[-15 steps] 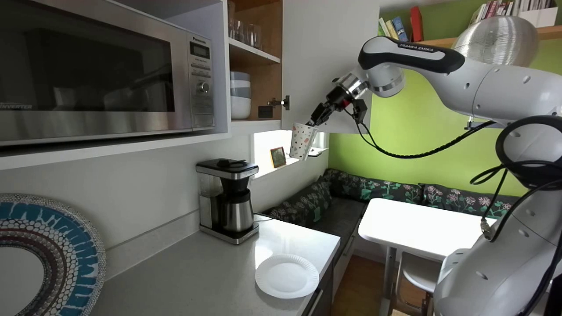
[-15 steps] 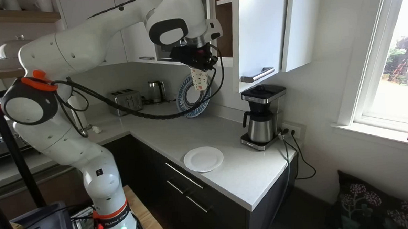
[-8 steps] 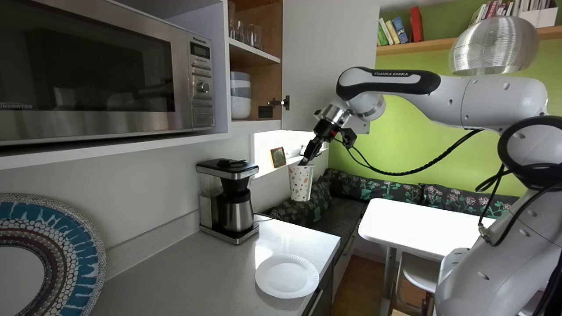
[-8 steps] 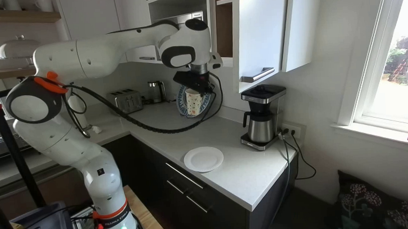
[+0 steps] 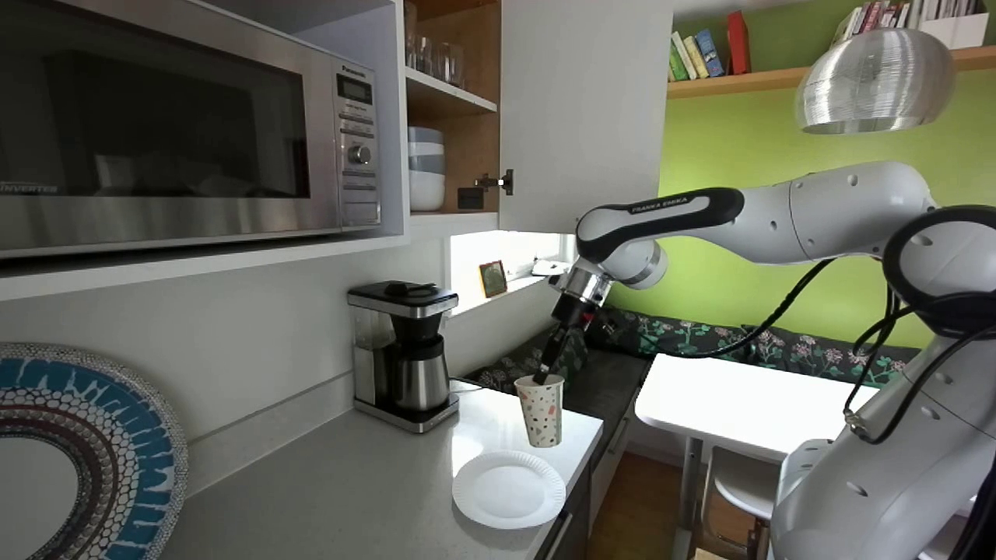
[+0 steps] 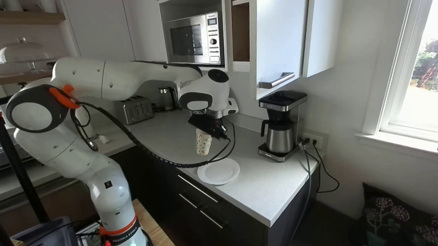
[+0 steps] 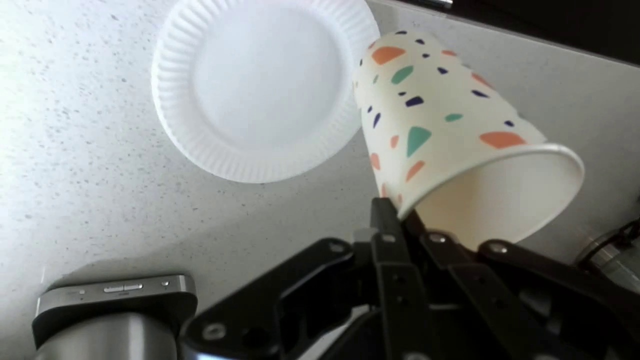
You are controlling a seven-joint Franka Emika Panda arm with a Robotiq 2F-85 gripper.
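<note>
- Gripper [image 7: 400,215] narrow, pinching the rim of the speckled cup [image 7: 435,120]
- Cup hangs above the counter [image 5: 334,482], the plate [image 5: 510,490] at its seven o'clock in an exterior view
- Done, by my reading: cup gripped and off the counter; not yet: set down or released

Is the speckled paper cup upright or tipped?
Upright, leaning slightly: in an exterior view the paper cup has its open rim above its base, the pincer gripping its wall.

White rounded arm [image 6: 86,79], black trim [image 5: 725,204], FRANKA EMIKA lettering [image 5: 659,204]. Orange strap [image 6: 65,98] at 2 o'clock of dark-rimmed joint cap [image 6: 35,111]. Black ribbed cable [image 6: 185,165]. Black gripper [image 7: 401,216], silver screws [image 7: 214,331].
</note>
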